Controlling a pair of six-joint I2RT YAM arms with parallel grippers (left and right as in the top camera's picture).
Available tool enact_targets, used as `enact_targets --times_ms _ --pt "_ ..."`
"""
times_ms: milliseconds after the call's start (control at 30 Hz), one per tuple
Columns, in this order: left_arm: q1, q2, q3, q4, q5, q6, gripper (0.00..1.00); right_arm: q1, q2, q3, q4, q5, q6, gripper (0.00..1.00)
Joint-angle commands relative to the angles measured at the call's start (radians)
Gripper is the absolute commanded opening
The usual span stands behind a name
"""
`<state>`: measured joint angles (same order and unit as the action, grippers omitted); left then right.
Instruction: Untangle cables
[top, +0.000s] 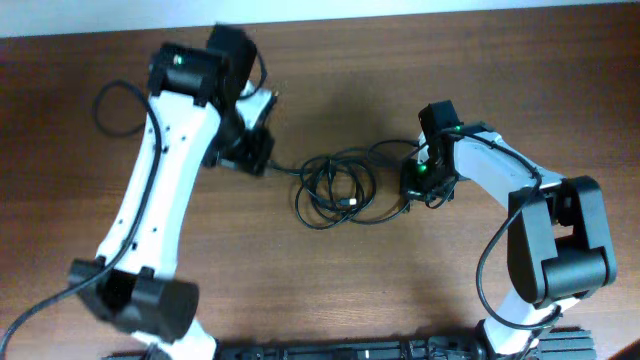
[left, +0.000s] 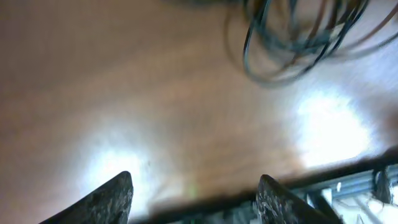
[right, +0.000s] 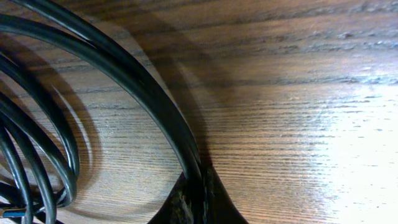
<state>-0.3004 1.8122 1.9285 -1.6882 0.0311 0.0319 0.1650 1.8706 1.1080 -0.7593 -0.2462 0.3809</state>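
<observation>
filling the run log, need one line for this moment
left tool: open, empty, short of cables | right tool: shut on cables at bundle edge | cables: one looped bundle on table

The cables (top: 330, 185) block the middle; bare table (top: 340, 290) in front seems passable

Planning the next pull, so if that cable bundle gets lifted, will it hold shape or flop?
Likely floppy: the cables lie in thin, loose loops, so they should sag and trail. Probably light, being slim. The right gripper seems pinched on two strands; smooth jacket may slip.
</observation>
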Motion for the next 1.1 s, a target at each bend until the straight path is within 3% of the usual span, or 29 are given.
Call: enact_targets --times_ms 0,167,200,300,400,600,700,833,1067 --pt "-0.009 -0.070 -0.179 0.060 -0.025 -0.063 0.63 -0.009 0.018 -0.021 0.003 0.063 -0.009 0.04" --pt "-0.055 -0.082 -0.426 0.476 0.123 -0.077 0.73 -0.009 0.018 -0.021 0.004 0.063 -0.009 0.04" --pt "-0.072 -0.077 -0.479 0.592 0.166 -0.077 0.72 -0.009 0.018 -0.021 0.004 0.063 -0.009 0.04" --pt "-0.105 -0.060 -0.550 0.735 0.232 -0.093 0.66 -0.009 0.018 -0.021 0.004 0.063 -0.009 0.04" --pt "-0.129 -0.036 -0.574 0.772 0.243 -0.192 0.59 -0.009 0.018 -0.021 0.004 0.063 -0.009 0.04" --pt "-0.171 0.064 -0.575 0.772 0.283 -0.472 0.54 -0.009 0.018 -0.021 0.003 0.063 -0.009 0.04" --pt "-0.189 0.104 -0.575 0.772 0.286 -0.515 0.54 -0.009 0.018 -0.021 0.004 0.063 -0.009 0.04" --pt "-0.207 0.148 -0.574 0.799 0.250 -0.538 0.46 -0.009 0.018 -0.021 0.003 0.063 -0.009 0.04" --pt "-0.234 0.211 -0.575 0.869 0.163 -0.566 0.47 -0.009 0.018 -0.021 0.003 0.063 -0.009 0.04"
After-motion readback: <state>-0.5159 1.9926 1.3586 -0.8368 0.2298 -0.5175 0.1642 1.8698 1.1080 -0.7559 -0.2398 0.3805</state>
